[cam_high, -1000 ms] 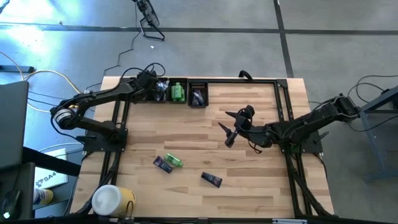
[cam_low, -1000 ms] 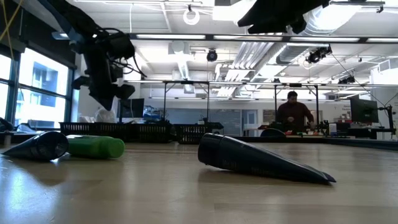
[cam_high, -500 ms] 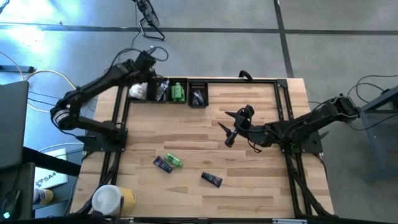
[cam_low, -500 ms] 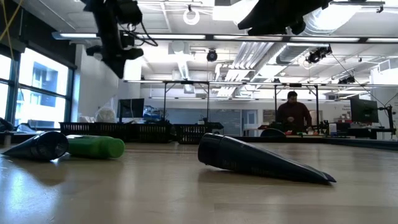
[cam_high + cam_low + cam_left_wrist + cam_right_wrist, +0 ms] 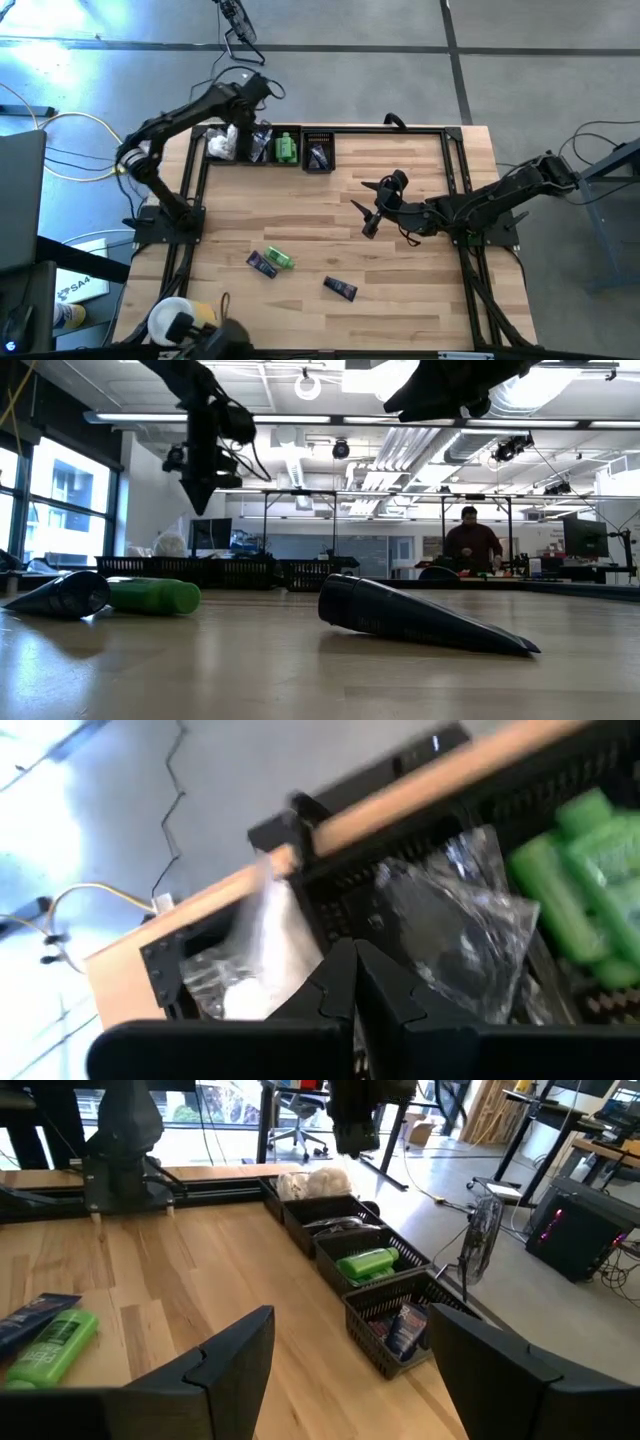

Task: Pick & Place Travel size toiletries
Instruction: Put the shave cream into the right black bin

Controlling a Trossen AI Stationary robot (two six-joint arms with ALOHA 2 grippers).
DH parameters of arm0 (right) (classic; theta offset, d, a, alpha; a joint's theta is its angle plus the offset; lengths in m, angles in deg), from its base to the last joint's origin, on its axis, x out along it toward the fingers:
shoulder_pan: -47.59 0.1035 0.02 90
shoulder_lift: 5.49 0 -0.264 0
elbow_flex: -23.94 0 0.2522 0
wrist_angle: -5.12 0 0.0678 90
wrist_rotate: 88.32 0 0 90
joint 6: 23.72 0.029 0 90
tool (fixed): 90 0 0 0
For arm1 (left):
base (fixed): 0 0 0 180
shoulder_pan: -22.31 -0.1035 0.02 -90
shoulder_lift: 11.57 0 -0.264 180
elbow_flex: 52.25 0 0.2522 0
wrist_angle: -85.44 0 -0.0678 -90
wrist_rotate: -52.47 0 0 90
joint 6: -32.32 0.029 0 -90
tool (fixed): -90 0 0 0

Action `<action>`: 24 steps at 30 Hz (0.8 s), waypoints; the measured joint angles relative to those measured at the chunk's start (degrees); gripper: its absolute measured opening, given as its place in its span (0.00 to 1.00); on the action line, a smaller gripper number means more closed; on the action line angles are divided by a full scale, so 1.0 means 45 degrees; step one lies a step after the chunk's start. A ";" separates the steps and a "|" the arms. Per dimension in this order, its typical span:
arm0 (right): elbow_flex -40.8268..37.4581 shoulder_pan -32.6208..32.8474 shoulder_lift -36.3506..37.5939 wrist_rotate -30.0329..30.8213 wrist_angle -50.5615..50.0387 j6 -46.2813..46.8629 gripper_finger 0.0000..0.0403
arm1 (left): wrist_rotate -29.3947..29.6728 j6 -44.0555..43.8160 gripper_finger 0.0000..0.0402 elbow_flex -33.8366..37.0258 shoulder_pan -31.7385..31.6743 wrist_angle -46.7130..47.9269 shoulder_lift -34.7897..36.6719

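Observation:
My left gripper (image 5: 245,105) (image 5: 200,495) hangs shut and empty above the row of black bins (image 5: 303,131) at the table's far edge. Below its fingers (image 5: 355,970) the bins hold white wrapped packets (image 5: 262,945), clear-wrapped items (image 5: 450,935) and green bottles (image 5: 580,870); the fourth bin holds dark sachets (image 5: 318,155). A green bottle (image 5: 281,260) (image 5: 155,595) and a purple-black sachet (image 5: 262,264) lie side by side on the wood, with another sachet (image 5: 340,288) (image 5: 420,618) to their right. My right gripper (image 5: 368,207) (image 5: 360,1370) waits open above the table's middle.
A large white-and-yellow cylinder (image 5: 180,320) stands at the near-left corner, with a dark shape (image 5: 225,338) beside it at the near edge. Black frame rails (image 5: 455,170) run along the table's sides. Bare wood (image 5: 400,270) spreads right of the sachets. A person (image 5: 472,545) is far behind.
My left gripper has risen out of the bins, staying over the far edge. The white packets in the leftmost bin, covered by the arm before, now show. A dark shape has come in at the near edge.

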 joint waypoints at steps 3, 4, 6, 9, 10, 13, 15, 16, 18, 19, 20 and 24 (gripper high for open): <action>0.0000 0.0000 0.0000 0.0000 -0.0002 0.0015 0.64 | -0.0025 0.0339 0.00 -0.0768 0.0026 0.0849 -0.0987; 0.0000 0.0000 0.0000 0.0000 -0.0007 0.0024 0.64 | -0.0020 0.0344 0.00 -0.1030 0.0015 0.1197 -0.1308; 0.0000 0.0000 0.0000 0.0000 -0.0017 0.0024 0.64 | 0.0094 0.0349 0.00 -0.1482 -0.0003 0.1926 -0.1932; 0.0000 0.0000 0.0000 0.0000 -0.0029 0.0029 0.64 | 0.0110 0.0393 0.00 -0.2079 -0.0099 0.2272 -0.2632; 0.0000 0.0000 0.0000 0.0000 -0.0028 0.0029 0.64 | 0.0081 0.0487 0.00 -0.2223 -0.0148 0.2353 -0.2818; 0.0000 0.0000 0.0000 0.0000 -0.0036 0.0034 0.64 | 0.0010 0.0529 0.00 -0.2309 -0.0360 0.2530 -0.3333; 0.0000 0.0000 0.0000 -0.0004 -0.0036 0.0034 0.64 | 0.0455 0.0367 0.00 -0.2309 -0.0445 0.2710 -0.3543; 0.0000 0.0000 0.0000 -0.0005 -0.0036 0.0034 0.64 | 0.0707 0.0298 0.00 -0.2309 -0.0443 0.2878 -0.3590; 0.0000 0.0000 0.0000 -0.0005 -0.0036 0.0034 0.64 | 0.1095 0.0193 0.00 -0.2309 -0.0402 0.2888 -0.3655; 0.0000 0.0000 0.0000 -0.0002 -0.0039 0.0034 0.64 | 0.1171 0.0100 0.00 -0.2309 -0.0396 0.2844 -0.3680; 0.0000 0.0000 0.0000 0.0002 -0.0041 0.0030 0.64 | 0.1219 0.0010 0.00 -0.2309 -0.0392 0.2841 -0.3694; 0.0000 0.0000 0.0000 0.0000 -0.0134 0.0005 0.64 | 0.1383 -0.0086 0.00 -0.2309 -0.0411 0.2840 -0.3673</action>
